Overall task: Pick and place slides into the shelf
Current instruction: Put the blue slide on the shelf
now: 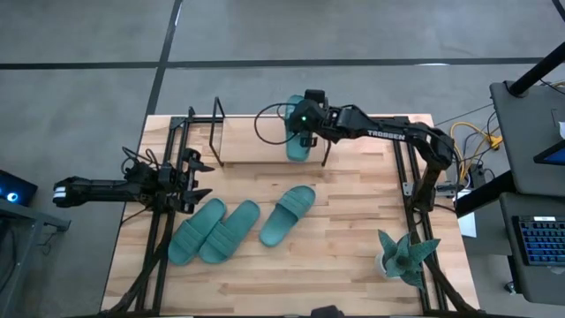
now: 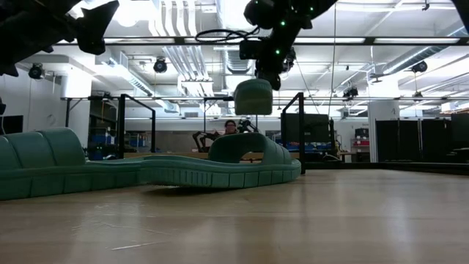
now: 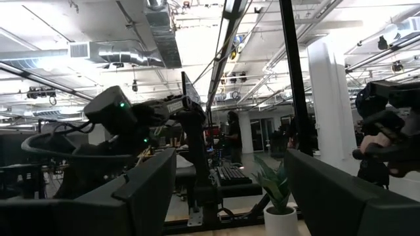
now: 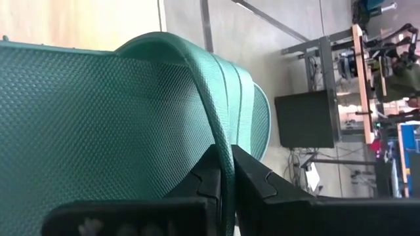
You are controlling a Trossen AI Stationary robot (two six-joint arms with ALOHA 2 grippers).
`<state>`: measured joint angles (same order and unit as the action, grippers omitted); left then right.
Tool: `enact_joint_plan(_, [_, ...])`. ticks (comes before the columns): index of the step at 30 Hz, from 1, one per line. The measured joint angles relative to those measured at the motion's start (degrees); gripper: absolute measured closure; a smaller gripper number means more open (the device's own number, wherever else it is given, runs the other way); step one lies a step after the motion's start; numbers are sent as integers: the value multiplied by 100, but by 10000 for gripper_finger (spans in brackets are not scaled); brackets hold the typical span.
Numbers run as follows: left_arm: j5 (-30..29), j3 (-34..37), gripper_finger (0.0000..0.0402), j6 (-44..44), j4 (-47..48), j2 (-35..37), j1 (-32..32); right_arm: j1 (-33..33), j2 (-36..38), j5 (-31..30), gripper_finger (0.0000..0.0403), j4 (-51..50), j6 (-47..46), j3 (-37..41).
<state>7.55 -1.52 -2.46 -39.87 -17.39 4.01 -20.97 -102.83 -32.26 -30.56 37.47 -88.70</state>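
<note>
My right gripper [image 1: 302, 134] is shut on one teal slide [image 1: 297, 146], which hangs over the far middle of the table above the shelf [image 1: 265, 147], a light board between upright black rod loops [image 1: 217, 131]. In the low view this slide [image 2: 253, 97] hangs clear under the gripper [image 2: 267, 79]. Three more slides [image 1: 196, 231] [image 1: 229, 231] [image 1: 287, 215] lie flat on their soles on the tabletop near the middle. At the table's left edge my left gripper [image 1: 203, 180] waits, open, with nothing between its fingers [image 3: 151, 187]. My right gripper pinches the edge of the slide's wide strap [image 4: 223, 154] between its two fingers [image 4: 209, 180], one on the footbed side and one outside. The fingers slant down from the table's right side. The slide hangs below them, lifted clear of the shelf and the table.
A teal spiky plant ornament [image 1: 404, 256] in a white pot stands at the near right. Black frame rails [image 1: 159, 238] [image 1: 410, 177] run along the table's left and right sides. A person [image 2: 231, 127] shows far behind the table.
</note>
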Motion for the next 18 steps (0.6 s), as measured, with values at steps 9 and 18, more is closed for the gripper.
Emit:
enact_joint_plan(9, [-124, 0, 133, -103, 1, 0, 0, -465, -2, 450, 390, 330, 459, 126])
enact_joint_plan(18, [-212, 0, 133, -313, -1, -9, 0, -661, -55, 850, 390, 786, 595, 364])
